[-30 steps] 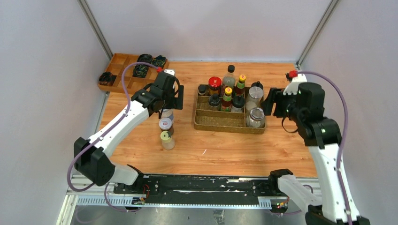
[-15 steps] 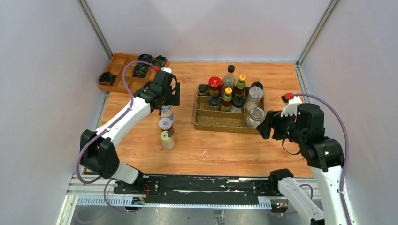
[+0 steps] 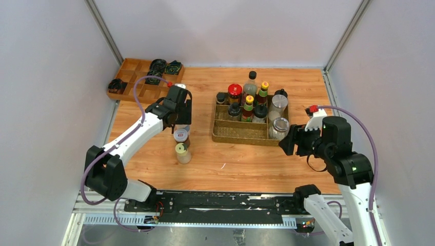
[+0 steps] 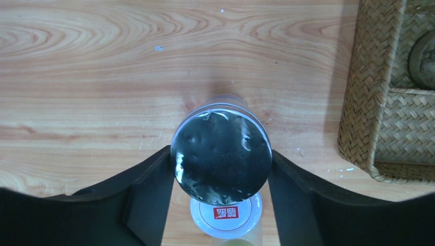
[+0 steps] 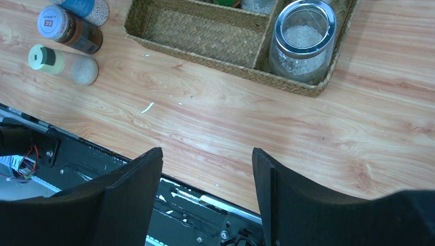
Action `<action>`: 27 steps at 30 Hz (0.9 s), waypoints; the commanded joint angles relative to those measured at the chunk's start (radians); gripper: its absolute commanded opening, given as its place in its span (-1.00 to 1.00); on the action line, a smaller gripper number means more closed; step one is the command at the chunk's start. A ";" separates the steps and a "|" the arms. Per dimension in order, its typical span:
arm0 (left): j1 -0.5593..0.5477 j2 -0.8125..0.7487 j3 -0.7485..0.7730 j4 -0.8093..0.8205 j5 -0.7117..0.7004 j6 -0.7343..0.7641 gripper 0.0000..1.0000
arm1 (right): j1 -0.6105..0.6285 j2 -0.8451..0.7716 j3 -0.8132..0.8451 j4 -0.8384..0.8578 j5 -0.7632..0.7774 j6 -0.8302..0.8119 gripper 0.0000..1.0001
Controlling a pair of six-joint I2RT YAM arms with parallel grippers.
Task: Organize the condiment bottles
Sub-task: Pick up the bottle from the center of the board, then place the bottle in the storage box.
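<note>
Three condiment bottles stand in a row on the bare wood left of the woven tray (image 3: 241, 136). My left gripper (image 4: 220, 154) is closing on the farthest of them, a silver-capped bottle (image 4: 221, 154), with a finger at each side of its cap. From the top view this bottle (image 3: 183, 127) is mostly hidden under the left gripper (image 3: 180, 122). Just nearer stand a jar with a white, red-labelled lid (image 3: 180, 135) and a pale-green-capped bottle (image 3: 181, 150). Several more bottles stand in the tray's back compartments. My right gripper (image 5: 205, 169) hangs open and empty, off the tray's near right corner.
A glass jar with a silver rim (image 5: 303, 41) fills the tray's near right compartment. The tray's long front compartment (image 5: 205, 33) holds nothing. A wooden compartment box (image 3: 134, 77) with dark coils sits at the back left. The black rail (image 3: 220, 202) runs along the near edge.
My left gripper came down over the silver-capped bottle and began closing on its cap. The right arm drew back from the tray's right side toward the near edge, still open.
</note>
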 commanded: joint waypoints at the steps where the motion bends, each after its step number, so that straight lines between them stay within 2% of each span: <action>1: 0.009 0.003 0.030 0.065 0.050 0.019 0.30 | 0.013 -0.026 -0.018 -0.009 -0.027 0.012 0.39; 4: 0.009 0.018 0.046 0.079 0.041 0.033 0.25 | 0.014 -0.038 -0.023 -0.019 -0.025 0.007 0.39; 8: 0.009 0.020 0.066 0.065 0.051 0.043 0.07 | 0.013 -0.055 -0.038 -0.028 -0.021 0.006 0.38; 12: 0.009 -0.037 0.083 0.030 0.063 0.045 0.02 | 0.014 -0.068 -0.055 -0.027 -0.014 0.006 0.38; 15: 0.009 -0.081 0.123 -0.012 0.108 0.061 0.03 | 0.012 -0.069 -0.067 -0.022 -0.014 0.010 0.38; 19: 0.000 -0.146 0.179 -0.033 0.240 0.094 0.03 | 0.013 -0.069 -0.078 -0.006 -0.015 0.018 0.37; 22: -0.048 -0.175 0.255 -0.070 0.264 0.124 0.04 | 0.013 -0.068 -0.075 0.000 -0.011 0.024 0.37; 27: -0.214 -0.133 0.434 -0.158 0.255 0.164 0.05 | 0.013 -0.061 -0.043 -0.001 -0.005 0.029 0.36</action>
